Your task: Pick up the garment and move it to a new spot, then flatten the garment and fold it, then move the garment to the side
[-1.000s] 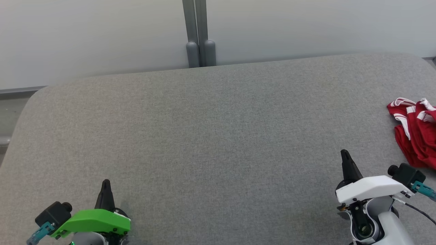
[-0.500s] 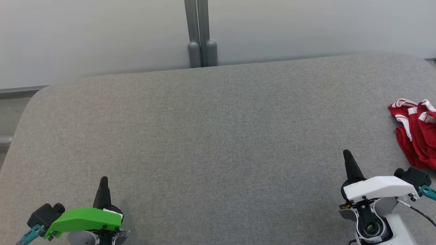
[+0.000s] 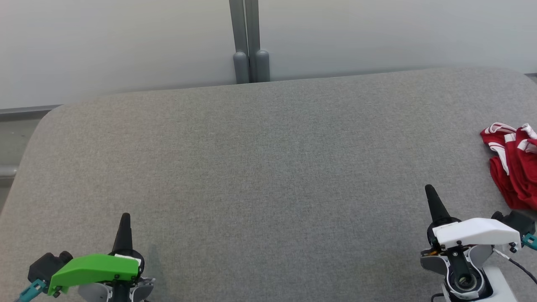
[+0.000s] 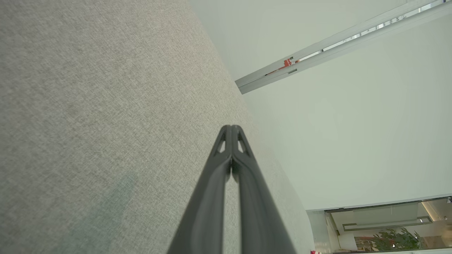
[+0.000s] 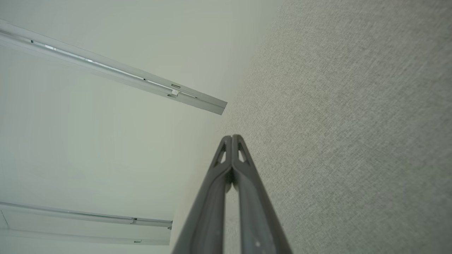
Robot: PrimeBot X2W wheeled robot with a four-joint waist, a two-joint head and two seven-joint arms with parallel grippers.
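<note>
Garment: a red garment with white stripes [image 3: 512,172] lay bunched at the far right edge of the grey cloth-covered surface [image 3: 268,167], partly cut off by the edge of the head view
My left fingers [image 3: 124,228]: pressed together to one point and holding nothing, low over the near left of the surface
My right fingers [image 3: 435,204]: likewise closed and empty at the near right, with the garment near them on their right and not touching
Wrist views: each pair of fingers met tip to tip, with only grey cloth and a pale wall [image 5: 88,148] beyond
Garment's shape: rumpled, layers overlapping, with no flat spread or neat fold that I could make out
Progress: I judged that the heap at the side would fit either a garment waiting to be fetched, or one set aside after a loose fold; the hidden part left that unsettled
Left to do: if the former, every step; if the latter, nothing more
</note>
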